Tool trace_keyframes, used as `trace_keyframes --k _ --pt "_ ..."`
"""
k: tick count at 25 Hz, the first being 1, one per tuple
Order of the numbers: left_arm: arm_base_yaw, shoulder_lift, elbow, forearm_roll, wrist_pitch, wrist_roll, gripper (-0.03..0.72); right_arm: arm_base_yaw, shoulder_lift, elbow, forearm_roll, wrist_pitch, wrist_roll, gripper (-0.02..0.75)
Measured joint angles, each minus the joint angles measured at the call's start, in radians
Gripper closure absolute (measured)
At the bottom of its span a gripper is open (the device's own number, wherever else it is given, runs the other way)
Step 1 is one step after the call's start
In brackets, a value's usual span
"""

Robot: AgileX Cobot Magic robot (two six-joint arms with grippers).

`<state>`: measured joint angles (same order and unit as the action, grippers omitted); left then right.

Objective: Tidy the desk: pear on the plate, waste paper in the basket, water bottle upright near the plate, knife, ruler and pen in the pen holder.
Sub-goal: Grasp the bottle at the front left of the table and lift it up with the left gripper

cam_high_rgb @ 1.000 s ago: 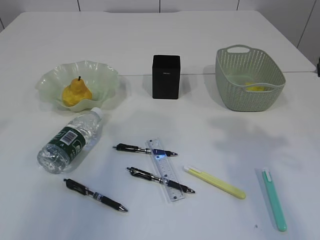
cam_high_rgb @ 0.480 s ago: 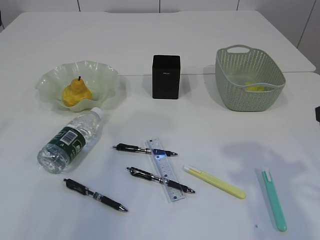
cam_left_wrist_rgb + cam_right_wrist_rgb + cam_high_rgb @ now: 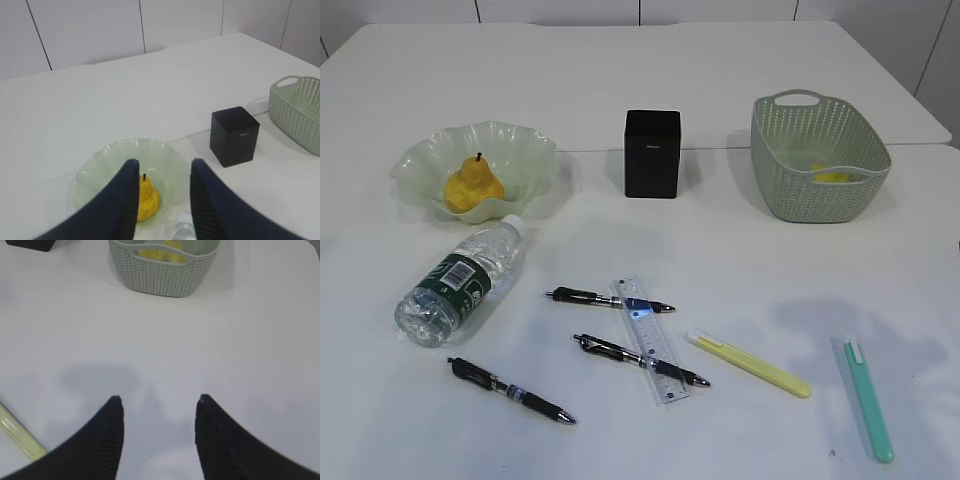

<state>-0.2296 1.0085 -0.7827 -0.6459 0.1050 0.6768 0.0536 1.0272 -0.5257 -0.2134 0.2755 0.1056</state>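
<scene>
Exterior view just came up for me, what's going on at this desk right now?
Nothing is held; both grippers, left and right, are open above the desk. The pear sits on the plate and yellow paper lies in the basket. The water bottle lies on its side, and pens, ruler and knives are outside the pen holder.

- A wall of pale panels is running behind the table, dark thin seams dividing it.
- Soft, even light is falling from above, casting faint grey shadows.
- A thin seam is crossing the white tabletop.
</scene>
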Motion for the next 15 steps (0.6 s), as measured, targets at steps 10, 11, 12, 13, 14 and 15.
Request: trace_keyframes --k 10,11,12,13,14,15 --pt "0.0 0.0 0.0 0.019 -0.083 0.0 0.447 0.0 0.0 0.0 -0.002 0.01 0.0 0.386" --pt "0.0 0.0 0.0 0.019 -0.096 0.0 0.447 0.0 0.0 0.0 -0.002 0.012 0.0 0.386" --pt "0.0 0.0 0.0 0.021 -0.105 0.0 0.447 0.0 0.0 0.0 -0.002 0.012 0.0 0.386" --pt "0.0 0.0 0.0 0.021 -0.12 0.0 0.447 0.0 0.0 0.0 -0.002 0.012 0.0 0.386" --pt "0.0 0.0 0.0 0.025 -0.128 0.0 0.446 0.0 0.0 0.0 -0.002 0.012 0.0 0.386" --pt "0.0 0.0 0.0 0.027 -0.138 0.0 0.445 0.0 0.0 0.0 -0.002 0.012 0.0 0.386"
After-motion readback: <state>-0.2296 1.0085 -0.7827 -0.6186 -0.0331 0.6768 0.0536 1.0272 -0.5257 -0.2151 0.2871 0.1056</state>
